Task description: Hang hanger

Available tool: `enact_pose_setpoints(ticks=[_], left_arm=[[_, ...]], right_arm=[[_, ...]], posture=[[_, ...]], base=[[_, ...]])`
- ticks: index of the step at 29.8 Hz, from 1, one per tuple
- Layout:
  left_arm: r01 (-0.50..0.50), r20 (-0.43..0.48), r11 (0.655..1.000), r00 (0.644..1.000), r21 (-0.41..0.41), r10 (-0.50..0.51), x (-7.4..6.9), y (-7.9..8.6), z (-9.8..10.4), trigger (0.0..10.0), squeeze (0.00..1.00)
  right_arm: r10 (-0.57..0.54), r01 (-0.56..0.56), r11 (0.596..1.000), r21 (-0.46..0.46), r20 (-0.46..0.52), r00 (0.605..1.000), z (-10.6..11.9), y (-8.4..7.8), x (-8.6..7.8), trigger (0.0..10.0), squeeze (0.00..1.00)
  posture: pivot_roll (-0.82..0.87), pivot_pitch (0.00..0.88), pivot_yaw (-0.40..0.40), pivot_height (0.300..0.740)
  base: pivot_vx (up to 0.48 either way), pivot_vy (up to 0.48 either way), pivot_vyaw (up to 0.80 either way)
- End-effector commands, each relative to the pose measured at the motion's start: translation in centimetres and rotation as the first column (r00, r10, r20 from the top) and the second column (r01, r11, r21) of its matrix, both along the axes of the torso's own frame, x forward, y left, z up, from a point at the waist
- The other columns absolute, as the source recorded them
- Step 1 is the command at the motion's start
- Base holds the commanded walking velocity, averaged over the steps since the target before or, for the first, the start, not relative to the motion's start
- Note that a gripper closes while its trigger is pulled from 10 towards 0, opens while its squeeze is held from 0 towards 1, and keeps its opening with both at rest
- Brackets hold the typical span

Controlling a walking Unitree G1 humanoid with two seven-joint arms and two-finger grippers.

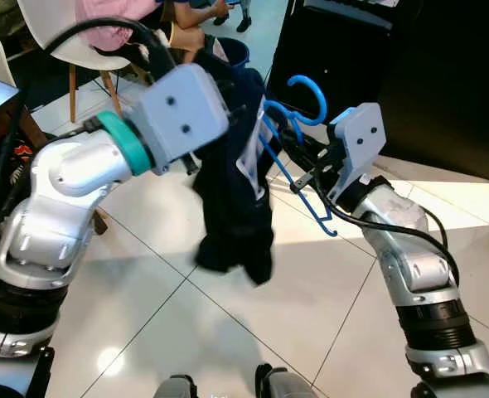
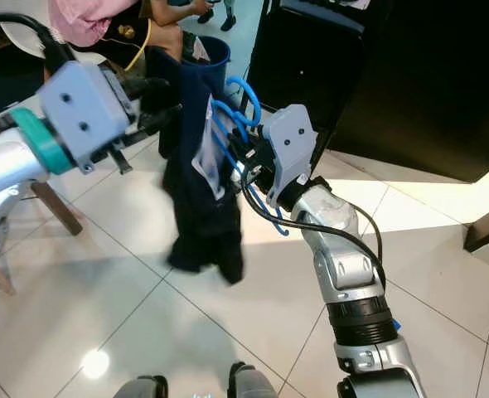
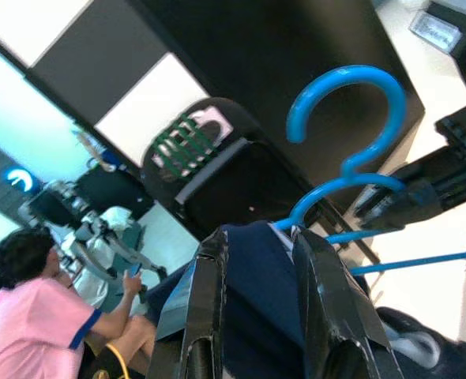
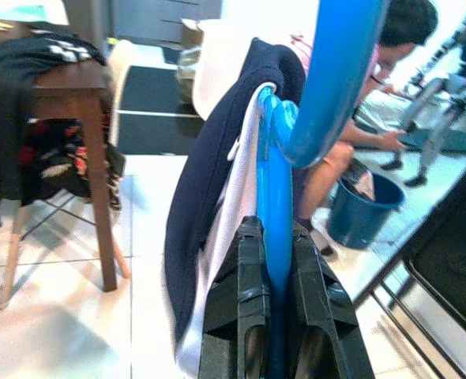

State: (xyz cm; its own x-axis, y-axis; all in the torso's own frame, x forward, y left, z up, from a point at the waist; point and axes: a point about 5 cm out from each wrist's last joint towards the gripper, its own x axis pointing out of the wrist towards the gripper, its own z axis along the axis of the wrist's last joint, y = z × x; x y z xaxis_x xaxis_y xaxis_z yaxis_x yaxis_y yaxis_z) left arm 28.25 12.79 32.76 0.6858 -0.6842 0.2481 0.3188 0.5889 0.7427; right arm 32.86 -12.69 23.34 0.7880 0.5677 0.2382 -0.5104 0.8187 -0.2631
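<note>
- White tiled floor ran under everything, with a black cabinet behind on the right and no rail or rod visible to hang from.
- Far left, a dark wooden table had dark clothes heaped on it.
- Behind it, a person in a pink shirt sat on a white chair.
- Left gripper was raised at mid height, fingers open and apart at the navy garment, not gripping it.
- Garment hung down loose between the two arms, off the floor, draped on the blue hanger.
- Hanger sat mid-frame just right of the garment, hook pointing up toward the cabinet.
- Right gripper clamped tight on the hanger's blue bar, arm reaching in from the right.
- Risk: only the right gripper held the load, so a knock from the left one could probably drag the collar off the hanger shoulder and drop the garment.
- Risk: the hanger looked tilted; more tilt would likely let the fabric slide off one end.
- Risk: the thin bar might twist in the right fingers, swinging the hook away from any target.
- Risk: the person sat near, so a wide swing could reach them.
- Containers: a blue bucket stood on the floor by the person, something light and crumpled inside; could not tell what.
</note>
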Motion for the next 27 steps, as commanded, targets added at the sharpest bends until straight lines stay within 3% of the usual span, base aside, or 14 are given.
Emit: enact_pose_setpoints(ticks=[1,9,11,12,14,15,16,17,18,22,23,24,26,27], left_arm=[[-0.020,0.002,0.999,1.000,-0.025,0.020,-0.3,0.4,0.0,10.0,0.00],[-0.068,0.028,0.991,0.997,-0.116,0.072,-0.2,1.0,0.1,10.0,0.00],[-0.154,0.053,0.970,0.985,-0.188,0.167,0.4,1.8,0.7,10.0,0.00],[-0.271,0.074,0.934,0.953,-0.235,0.295,1.1,2.8,0.8,10.0,0.00],[-0.271,0.074,0.934,0.953,-0.235,0.295,1.1,2.8,0.8,10.0,0.00],[-0.403,0.047,0.872,0.901,-0.278,0.431,1.9,4.0,0.4,10.0,0.00],[-0.403,0.047,0.872,0.901,-0.278,0.431,1.9,4.0,0.4,10.0,0.00],[-0.493,-0.029,0.827,0.863,-0.269,0.505,2.6,4.8,-1.0,10.0,0.00],[-0.523,-0.089,0.814,0.850,-0.252,0.519,2.8,5.0,-2.3,10.0,0.00],[-0.523,-0.089,0.814,0.850,-0.252,0.519,2.8,5.0,-2.3,10.0,0.00],[-0.473,-0.207,0.831,0.880,-0.294,0.428,2.7,4.5,-3.9,10.0,1.00],[-0.473,-0.207,0.831,0.880,-0.294,0.428,2.7,4.5,-3.9,10.0,1.00],[-0.329,-0.406,0.841,0.902,-0.430,0.145,2.0,3.6,-6.5,10.0,1.00],[-0.329,-0.406,0.841,0.902,-0.430,0.145,2.0,3.6,-6.5,10.0,1.00]], right_arm=[[-0.014,0.013,1.000,0.025,0.055,0.998,1.2,-0.1,0.0,10.0,0.00],[-0.021,0.019,0.999,0.027,0.060,0.998,1.3,0.0,0.2,10.0,0.00],[-0.032,0.030,0.999,0.029,0.064,0.997,1.3,-0.1,0.2,10.0,0.00],[-0.046,0.044,0.998,0.034,0.072,0.996,1.5,-0.3,0.3,10.0,0.00],[-0.046,0.044,0.998,0.034,0.072,0.996,1.5,-0.3,0.3,10.0,0.00],[-0.058,0.054,0.998,0.043,0.083,0.995,1.8,-0.5,0.2,10.0,0.00],[-0.058,0.054,0.998,0.043,0.083,0.995,1.8,-0.5,0.2,10.0,0.00],[-0.061,0.055,0.997,0.061,0.105,0.993,2.5,-0.8,0.0,10.0,0.00],[-0.057,0.048,0.996,0.075,0.125,0.990,3.2,-1.0,-0.2,10.0,0.00],[-0.057,0.048,0.996,0.075,0.125,0.990,3.2,-1.0,-0.2,10.0,0.00],[-0.042,0.029,0.996,0.087,0.149,0.988,3.8,-1.1,-0.4,10.0,0.00],[-0.042,0.029,0.996,0.087,0.149,0.988,3.8,-1.1,-0.4,10.0,0.00],[0.026,-0.044,0.995,0.093,0.181,0.983,4.5,-0.5,-1.1,10.0,0.00],[0.026,-0.044,0.995,0.093,0.181,0.983,4.5,-0.5,-1.1,10.0,0.00]], posture=[[0.05,0.114,0.017,0.740],[0.05,0.114,0.019,0.740],[0.05,0.115,0.023,0.740],[0.05,0.115,0.023,0.740],[0.05,0.115,0.023,0.740],[0.05,0.115,0.022,0.740],[0.05,0.115,0.022,0.740],[0.05,0.114,0.019,0.740],[0.06,0.114,0.018,0.740],[0.06,0.114,0.018,0.740],[0.05,0.113,0.020,0.740],[0.05,0.113,0.020,0.740],[0.05,0.112,0.022,0.740],[0.05,0.112,0.022,0.740]], base=[[0.000,0.000,0.00],[0.000,0.000,0.00],[0.000,0.000,0.00],[0.000,0.000,0.00],[0.000,0.000,0.00],[0.000,0.000,0.00],[0.000,0.000,0.00],[0.000,0.000,0.00],[0.000,0.000,0.00],[0.000,0.000,0.00],[0.000,0.000,0.00],[0.000,0.000,0.00],[0.000,0.000,0.00],[0.000,0.000,0.00]])
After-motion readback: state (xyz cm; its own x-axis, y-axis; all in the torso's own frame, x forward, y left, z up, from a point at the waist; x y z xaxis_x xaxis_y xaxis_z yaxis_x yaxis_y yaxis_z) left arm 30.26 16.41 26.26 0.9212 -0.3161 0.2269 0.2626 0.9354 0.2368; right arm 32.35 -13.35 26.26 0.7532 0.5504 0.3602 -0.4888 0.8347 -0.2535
